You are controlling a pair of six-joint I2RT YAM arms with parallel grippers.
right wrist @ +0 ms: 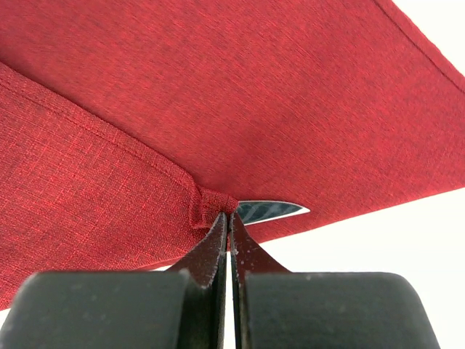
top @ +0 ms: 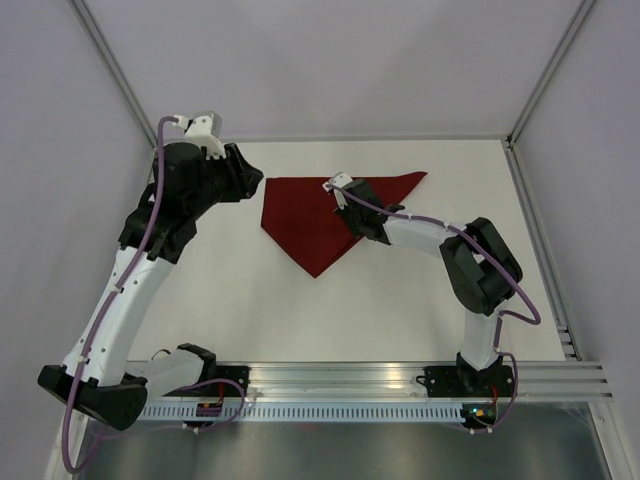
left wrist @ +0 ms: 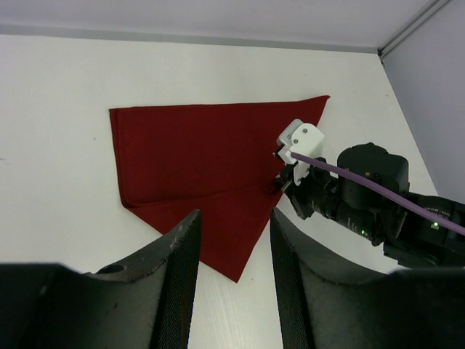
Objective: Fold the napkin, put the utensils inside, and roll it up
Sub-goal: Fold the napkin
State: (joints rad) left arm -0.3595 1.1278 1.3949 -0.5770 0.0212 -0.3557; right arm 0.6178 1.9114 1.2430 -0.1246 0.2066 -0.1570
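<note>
On the white desk [top: 430, 300], dark red napkin [top: 300, 210] folded into pretty much a triangle, right hand [right wrist: 229, 218] clenched on its folded edge, left hand [left wrist: 232, 218] released nearby

I found no text, label, brand or number that I could read in any of the three views. The napkin [top: 300, 215] showed plain dark red cloth with no print. The tiny lit spots by the right arm base [top: 445, 380], at about five o'clock in the top view, were too small to read as signs.
</note>
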